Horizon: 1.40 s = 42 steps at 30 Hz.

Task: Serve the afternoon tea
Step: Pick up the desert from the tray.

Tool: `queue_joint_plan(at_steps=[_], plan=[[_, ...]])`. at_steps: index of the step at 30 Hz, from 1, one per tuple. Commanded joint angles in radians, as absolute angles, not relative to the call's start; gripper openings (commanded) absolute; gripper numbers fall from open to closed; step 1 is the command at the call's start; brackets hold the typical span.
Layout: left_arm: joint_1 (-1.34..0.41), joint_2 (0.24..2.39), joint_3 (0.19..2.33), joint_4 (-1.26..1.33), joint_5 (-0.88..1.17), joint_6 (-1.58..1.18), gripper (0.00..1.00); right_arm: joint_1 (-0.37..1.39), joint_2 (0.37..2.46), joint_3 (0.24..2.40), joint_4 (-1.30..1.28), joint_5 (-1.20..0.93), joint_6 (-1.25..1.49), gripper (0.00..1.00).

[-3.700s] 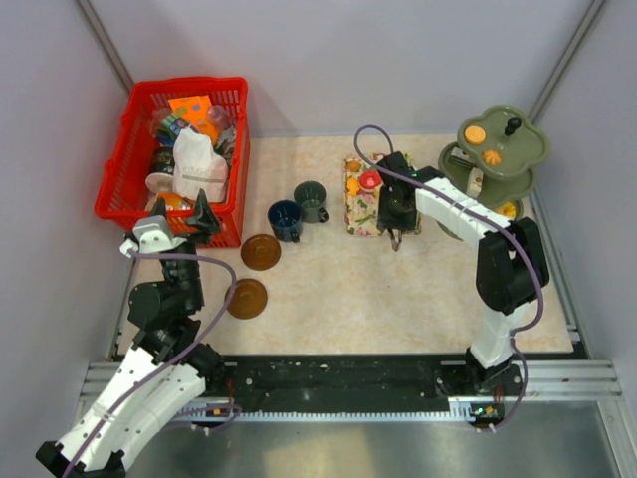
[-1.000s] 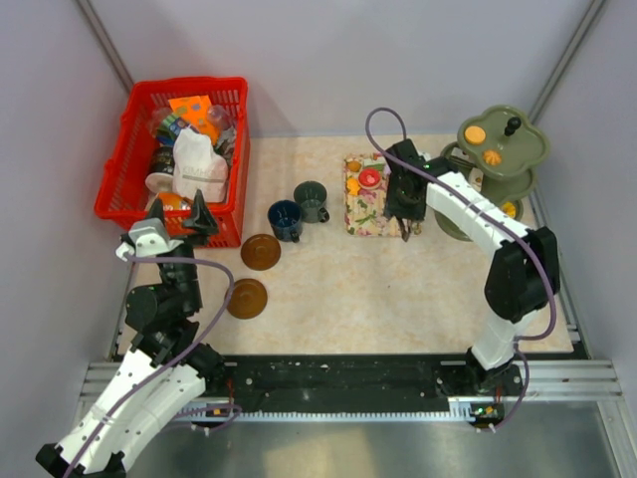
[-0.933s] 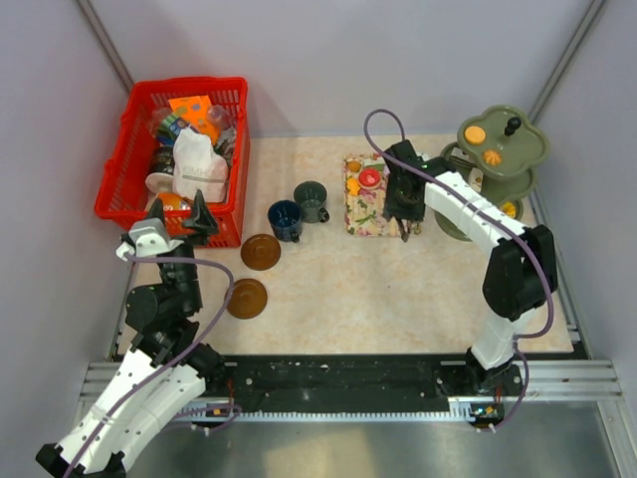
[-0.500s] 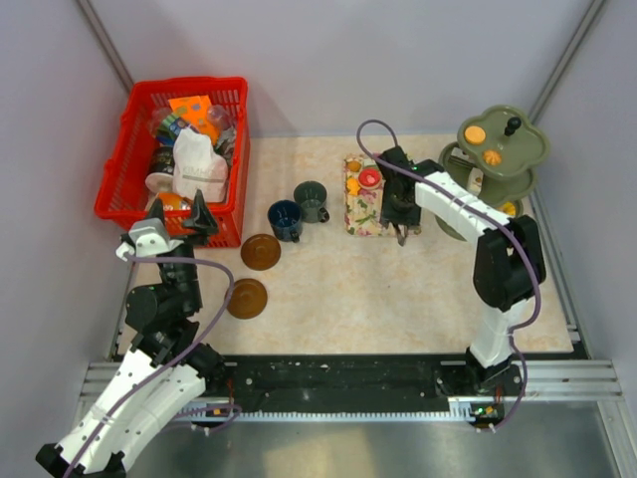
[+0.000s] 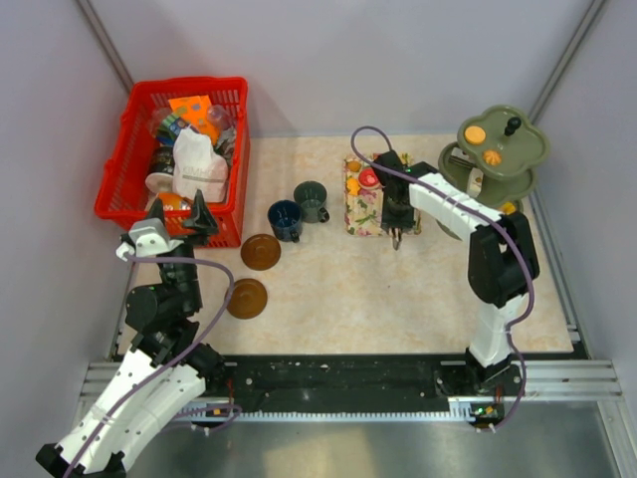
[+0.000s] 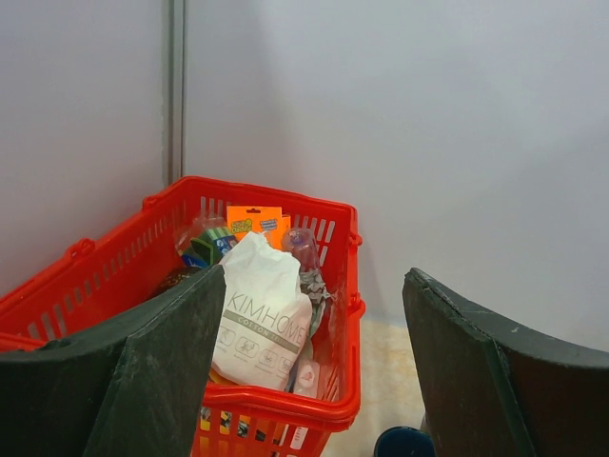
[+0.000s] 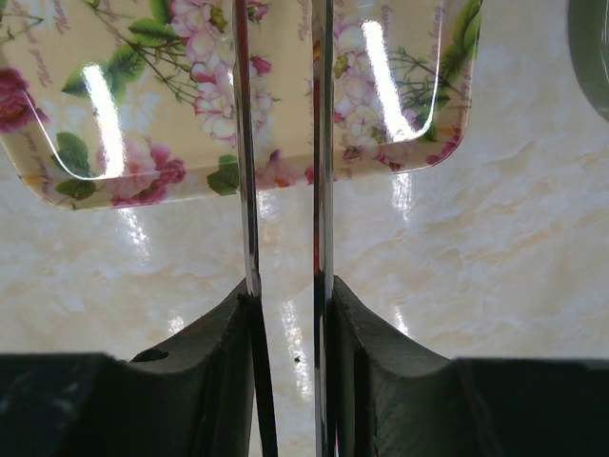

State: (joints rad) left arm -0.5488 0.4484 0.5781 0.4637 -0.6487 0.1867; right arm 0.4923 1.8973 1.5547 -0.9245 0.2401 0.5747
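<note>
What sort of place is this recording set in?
Most likely a robot test cell dressed as a tea table, not a real kitchen: plain grey walls with metal corner posts, two arms bolted to a metal rail, and toy pastries on an olive-green stand.

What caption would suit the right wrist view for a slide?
Right gripper holds thin metal tongs, their blades reaching over the edge of a floral tray on the marbled table.
</note>
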Motion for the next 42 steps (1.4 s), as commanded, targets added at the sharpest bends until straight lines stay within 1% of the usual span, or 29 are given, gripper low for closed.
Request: queue_joint_plan(at_steps=[1, 4, 7, 14, 23, 32, 42], plan=[[-0.552, 0.439, 0.58, 0.502, -0.649, 0.199, 0.8, 0.512, 1.806, 1.595, -0.925, 0.262, 0.558, 0.27], [-0.551, 0.439, 0.58, 0.503, -0.649, 0.199, 0.8, 0.514, 1.766, 1.589, -0.94, 0.255, 0.546, 0.24], [-0.552, 0.44, 0.578, 0.503, -0.649, 0.198, 0.8, 0.514, 1.717, 1.572, -0.953, 0.239, 0.529, 0.23], [-0.552, 0.439, 0.58, 0.502, -0.647, 0.196, 0.8, 0.514, 1.596, 1.516, -1.04, 0.183, 0.473, 0.23], [-0.552, 0.442, 0.577, 0.5, -0.643, 0.187, 0.8, 0.514, 1.379, 1.447, -1.178, 0.19, 0.46, 0.23], [-0.554, 0.443, 0.577, 0.497, -0.647, 0.187, 0.8, 0.511, 1.238, 1.433, -1.344, 0.261, 0.488, 0.25], [-0.555, 0.434, 0.577, 0.497, -0.647, 0.183, 0.8, 0.354, 1.149, 1.411, -1.416, 0.25, 0.492, 0.24]])
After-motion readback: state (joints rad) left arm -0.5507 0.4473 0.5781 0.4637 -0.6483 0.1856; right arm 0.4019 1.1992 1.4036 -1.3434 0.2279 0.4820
